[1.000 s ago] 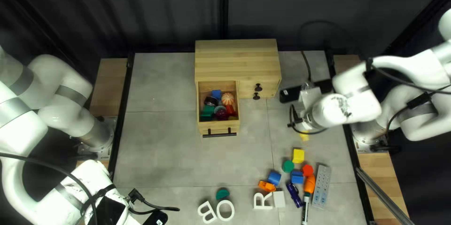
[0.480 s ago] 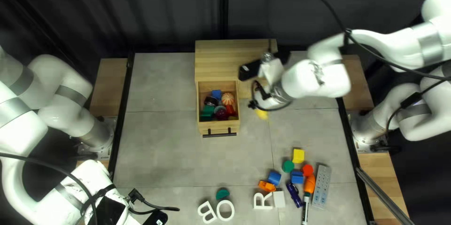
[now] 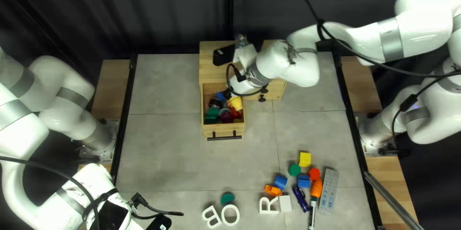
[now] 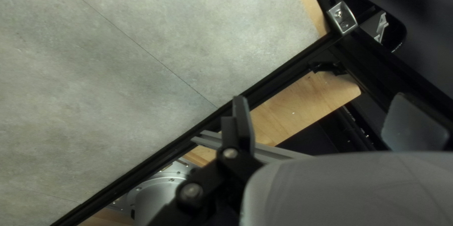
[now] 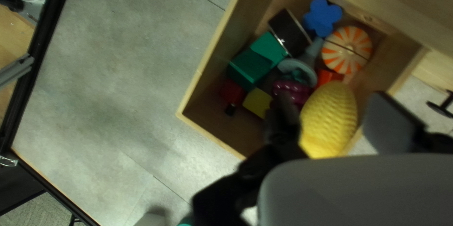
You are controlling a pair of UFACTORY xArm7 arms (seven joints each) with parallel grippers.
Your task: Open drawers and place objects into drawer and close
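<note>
The yellow toy corn [image 5: 329, 123] lies within the outline of the open drawer [image 5: 213, 137], close to its right side wall and over the purple grapes [image 5: 291, 93]; how much of its weight rests there I can't tell. The heap is the likeliest trouble: propped on uneven toys, the corn could roll as it's let go, or sit proud enough to catch the cabinet [image 3: 209, 62] when the drawer is shut. The striped round toy [image 5: 347, 49], just beside the blue flower shape [image 5: 322, 17], adds to that crowding near the cabinet. A lift that isn't straight could also drag a finger through the grapes or knock the side wall, since there's little room around the corn.

The right claw [image 5: 330, 103] is still holding the corn — fingers only its width apart. The corn has moved along with the claw, so I judge it is gripped; whether the finger farther from the knob brushes the grapes, I can't tell. The left claw [image 4: 321, 99] is spread wide with nothing between its fingers, well away from the drawer.
</note>
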